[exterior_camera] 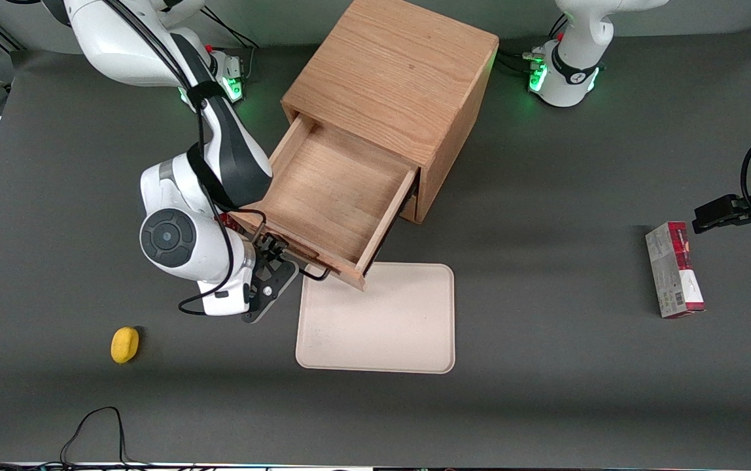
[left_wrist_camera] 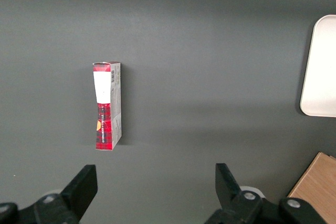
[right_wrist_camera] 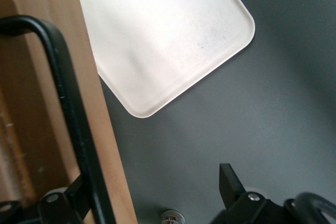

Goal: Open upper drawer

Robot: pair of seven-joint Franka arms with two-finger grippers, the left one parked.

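Observation:
The upper drawer (exterior_camera: 333, 193) of the oak cabinet (exterior_camera: 395, 72) stands pulled far out, its bare wooden inside showing and nothing in it. Its thin black wire handle (exterior_camera: 315, 275) runs along the drawer front nearest the front camera. My gripper (exterior_camera: 276, 278) hangs just in front of that drawer front, at the handle's end toward the working arm. In the right wrist view the gripper (right_wrist_camera: 153, 182) is open. The handle (right_wrist_camera: 68, 103) crosses in front of one finger (right_wrist_camera: 79, 192) against the drawer front (right_wrist_camera: 26, 129). The other finger (right_wrist_camera: 229, 182) is well apart over bare table.
A cream tray (exterior_camera: 375, 320) (right_wrist_camera: 157, 35) lies flat just in front of the open drawer. A yellow object (exterior_camera: 125, 345) sits toward the working arm's end, a red-and-white box (exterior_camera: 674, 269) (left_wrist_camera: 107, 106) toward the parked arm's. A small can top (right_wrist_camera: 173, 216) shows below the gripper.

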